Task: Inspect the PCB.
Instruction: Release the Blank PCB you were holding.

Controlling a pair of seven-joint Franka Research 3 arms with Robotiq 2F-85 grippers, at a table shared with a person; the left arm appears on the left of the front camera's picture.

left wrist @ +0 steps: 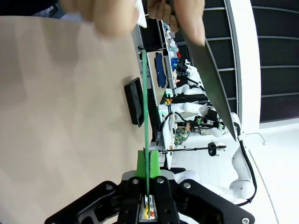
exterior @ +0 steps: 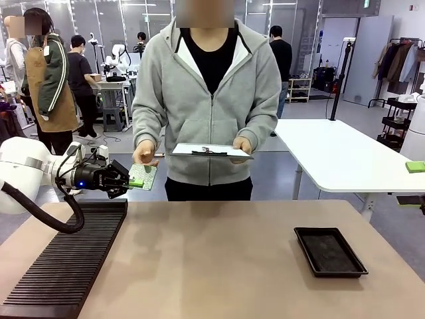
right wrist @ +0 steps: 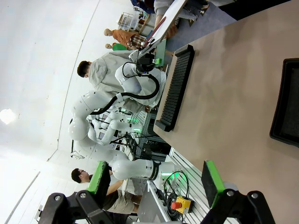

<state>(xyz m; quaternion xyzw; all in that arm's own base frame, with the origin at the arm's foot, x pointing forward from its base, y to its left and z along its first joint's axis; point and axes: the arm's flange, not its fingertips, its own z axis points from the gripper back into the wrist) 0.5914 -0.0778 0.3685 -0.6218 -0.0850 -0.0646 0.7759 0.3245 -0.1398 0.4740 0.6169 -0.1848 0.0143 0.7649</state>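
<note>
The PCB [exterior: 144, 176] is a small green board held up over the table's far left edge, above the rack. My left gripper [exterior: 133, 181] is shut on its near end. In the left wrist view the PCB [left wrist: 145, 107] shows edge-on as a thin green line running up from between the green pads [left wrist: 141, 164] of my left gripper [left wrist: 148, 170]. A person's hand [exterior: 143, 156] is close to the board's far upper edge. Their other hand holds a clipboard [exterior: 211, 151] with white paper. My right gripper [right wrist: 154, 179] stands open with nothing between its fingers.
A black slotted rack [exterior: 70, 256] lies along the table's left side. A shallow black tray [exterior: 330, 251] sits at the right. The person [exterior: 212, 100] stands at the far edge. The clipboard's dark edge [left wrist: 205, 79] hangs close beside the board.
</note>
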